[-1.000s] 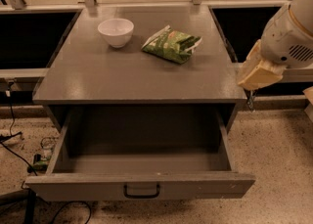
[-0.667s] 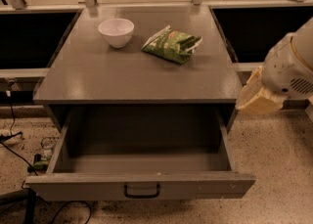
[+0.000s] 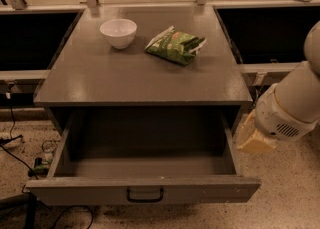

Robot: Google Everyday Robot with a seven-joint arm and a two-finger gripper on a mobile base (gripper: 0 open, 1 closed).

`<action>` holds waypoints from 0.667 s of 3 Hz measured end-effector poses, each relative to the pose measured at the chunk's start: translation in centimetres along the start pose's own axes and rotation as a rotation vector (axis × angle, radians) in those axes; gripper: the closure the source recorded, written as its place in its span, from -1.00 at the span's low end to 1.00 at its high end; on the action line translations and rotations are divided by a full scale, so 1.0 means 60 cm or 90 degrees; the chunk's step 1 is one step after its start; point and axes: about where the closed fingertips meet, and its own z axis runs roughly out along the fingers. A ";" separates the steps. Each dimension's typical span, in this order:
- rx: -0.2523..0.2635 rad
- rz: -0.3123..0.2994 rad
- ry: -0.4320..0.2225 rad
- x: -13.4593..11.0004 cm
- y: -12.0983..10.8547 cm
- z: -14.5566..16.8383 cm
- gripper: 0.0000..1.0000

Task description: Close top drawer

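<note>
The top drawer (image 3: 200,191) is a wide grey drawer under the grey cabinet top (image 3: 95,80). It is pulled far out toward me, and its inside (image 3: 145,145) looks empty. A black pull handle (image 3: 145,195) sits in the middle of its front panel. My gripper (image 3: 252,137), cream-coloured at the end of the white arm (image 3: 295,103), hangs just outside the drawer's right side wall, near the front right corner. It holds nothing that I can see. No other drawers are in view.
A white bowl (image 3: 118,32) and a green snack bag (image 3: 175,46) lie on the cabinet top. Dark recesses (image 3: 30,40) flank the cabinet on both sides. Cables (image 3: 12,145) lie on the speckled floor at left.
My arm and gripper have moved down and a little forward, from beside the cabinet top's right edge to beside the drawer's right wall. The drawer has not moved.
</note>
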 end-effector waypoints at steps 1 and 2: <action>-0.038 0.012 0.033 0.023 0.006 0.055 1.00; -0.039 0.012 0.034 0.024 0.006 0.056 1.00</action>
